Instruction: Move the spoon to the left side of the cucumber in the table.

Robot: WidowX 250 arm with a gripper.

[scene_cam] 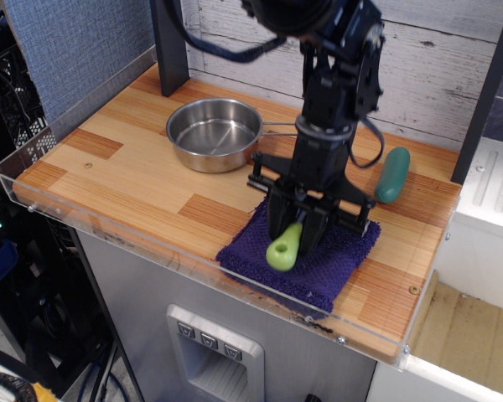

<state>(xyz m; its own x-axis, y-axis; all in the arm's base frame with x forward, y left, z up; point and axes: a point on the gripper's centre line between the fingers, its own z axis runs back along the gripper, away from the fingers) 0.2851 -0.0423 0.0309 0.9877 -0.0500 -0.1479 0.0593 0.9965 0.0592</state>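
Both my fingers [275, 224] are pinching the spoon [285, 245], its chunky lime-green holed handle pointing toward seven o'clock.

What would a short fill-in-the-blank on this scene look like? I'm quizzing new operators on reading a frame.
1. The gripper is shut on the ____ handle of the spoon.
2. Under the spoon lies a ____ cloth.
3. The cucumber lies on the table to the ____ of the arm in the picture.
4. The steel pan holds ____.

Missing words: lime-green; purple; right; nothing
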